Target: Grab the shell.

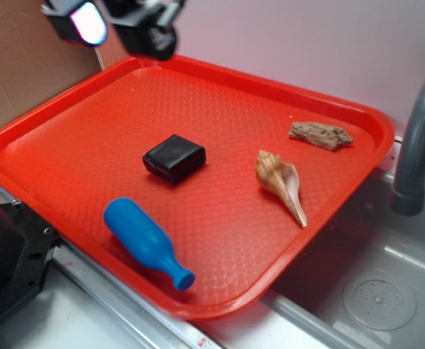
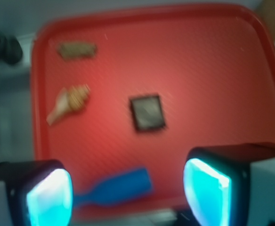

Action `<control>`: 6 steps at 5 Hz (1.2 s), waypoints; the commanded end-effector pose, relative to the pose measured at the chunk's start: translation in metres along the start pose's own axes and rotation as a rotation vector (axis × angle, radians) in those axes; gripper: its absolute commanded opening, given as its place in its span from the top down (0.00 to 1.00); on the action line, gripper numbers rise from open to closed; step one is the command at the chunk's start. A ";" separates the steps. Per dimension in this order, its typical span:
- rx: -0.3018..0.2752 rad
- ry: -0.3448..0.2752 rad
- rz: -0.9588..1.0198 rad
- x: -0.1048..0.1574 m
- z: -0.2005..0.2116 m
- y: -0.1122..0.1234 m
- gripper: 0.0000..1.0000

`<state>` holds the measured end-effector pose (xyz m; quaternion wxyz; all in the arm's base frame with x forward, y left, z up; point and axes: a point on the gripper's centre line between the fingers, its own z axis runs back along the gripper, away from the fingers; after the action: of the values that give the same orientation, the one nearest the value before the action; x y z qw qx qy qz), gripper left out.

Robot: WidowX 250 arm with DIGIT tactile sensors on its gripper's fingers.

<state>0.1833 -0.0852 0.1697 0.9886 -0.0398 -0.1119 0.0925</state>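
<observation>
You've got 4 things on the red plastic textured tray [image 1: 67,145]. Nearest you in the exterior view: the blue plastic bottle-shaped toy [image 1: 147,242] lying on its side, neck toward the front rim. Behind it, mid-tray, the small black square box [image 1: 174,157]. Right of that, well apart, the tan-and-cream spiral conch shell [image 1: 279,182] lies flat, ribbed top toward the back, pale point toward the tray's near-right rim, touching nothing. Further back, near the right rear corner, the flat rough brown driftwood chunk [image 1: 320,134]. The grey curved faucet pipe [image 1: 418,138] and grey sink basin [image 1: 372,291] sit off the tray's right side. Your claw [image 2: 128,193] hangs high above the far-left corner, fingers spread apart, empty; wrist view is blurry, shell [image 2: 69,102] shows upper left, well away from the glowing pads [image 2: 206,188].
</observation>
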 end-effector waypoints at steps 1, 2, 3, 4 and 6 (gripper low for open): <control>-0.097 -0.003 0.096 0.024 -0.027 -0.024 0.00; -0.097 -0.003 0.096 0.024 -0.027 -0.024 0.00; -0.097 -0.003 0.096 0.024 -0.027 -0.024 0.00; 0.009 0.083 0.207 0.048 -0.075 -0.048 0.00; 0.016 0.146 0.355 0.048 -0.123 -0.064 0.00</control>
<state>0.2592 -0.1479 0.0530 0.9634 -0.0419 -0.0144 0.2645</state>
